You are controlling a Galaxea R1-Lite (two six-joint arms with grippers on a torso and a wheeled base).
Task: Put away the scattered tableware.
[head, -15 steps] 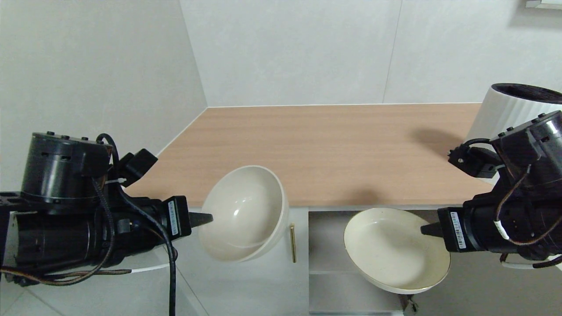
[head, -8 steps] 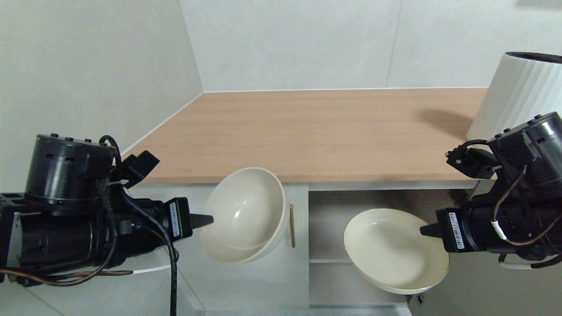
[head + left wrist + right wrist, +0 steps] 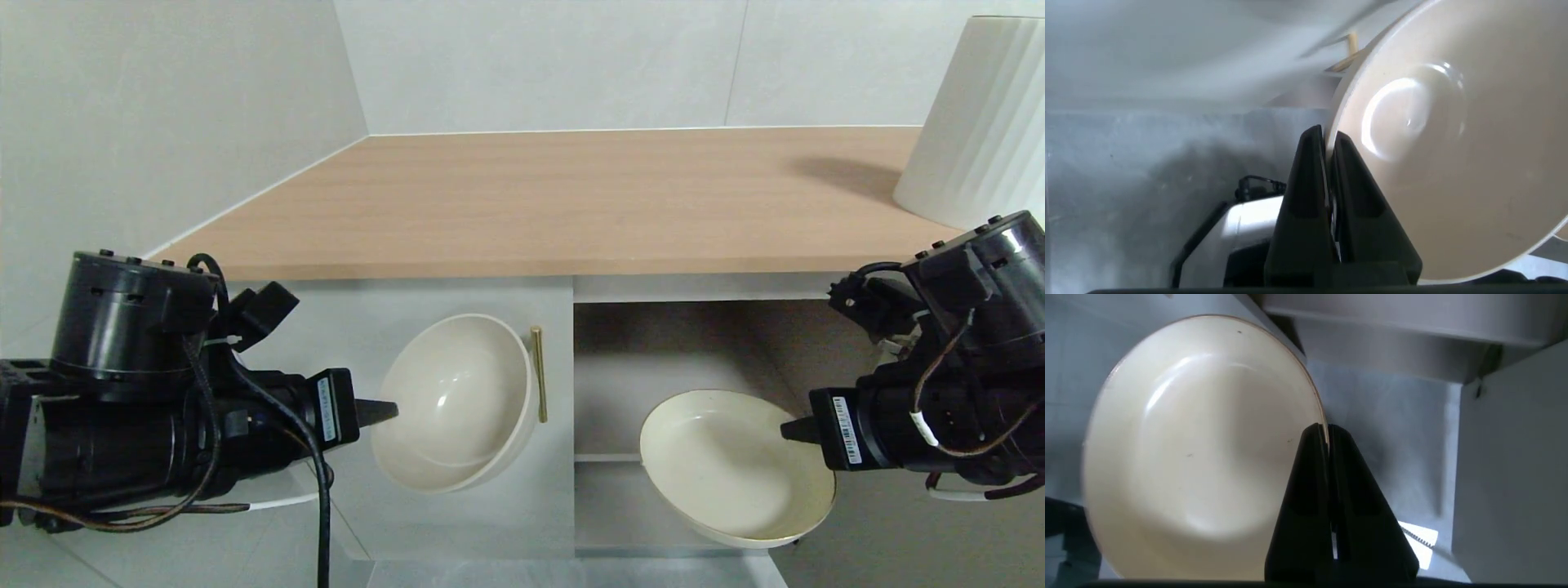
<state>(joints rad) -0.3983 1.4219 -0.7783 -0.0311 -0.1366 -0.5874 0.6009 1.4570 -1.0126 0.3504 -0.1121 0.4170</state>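
My left gripper point(image 3: 390, 410) is shut on the rim of a deep cream bowl point(image 3: 454, 402), held in the air in front of the closed cabinet door point(image 3: 457, 523). The left wrist view has the same bowl point(image 3: 1454, 139) with its rim pinched between the left gripper point(image 3: 1329, 147). My right gripper point(image 3: 789, 428) is shut on the rim of a shallow cream plate point(image 3: 735, 465), held before the open cabinet compartment point(image 3: 669, 343). From the right wrist, the plate point(image 3: 1200, 449) sits clamped in the right gripper point(image 3: 1327, 441).
A wooden countertop point(image 3: 571, 196) runs above the cabinets. A tall white ribbed container point(image 3: 980, 122) stands at its right end. A brass handle point(image 3: 538, 374) sits on the closed door beside the bowl. A shelf point(image 3: 604, 459) divides the open compartment.
The head camera has lowered, so the countertop shows higher and the cabinet front is in fuller view. Both grippers keep the bowl and plate at about the same place in the picture.
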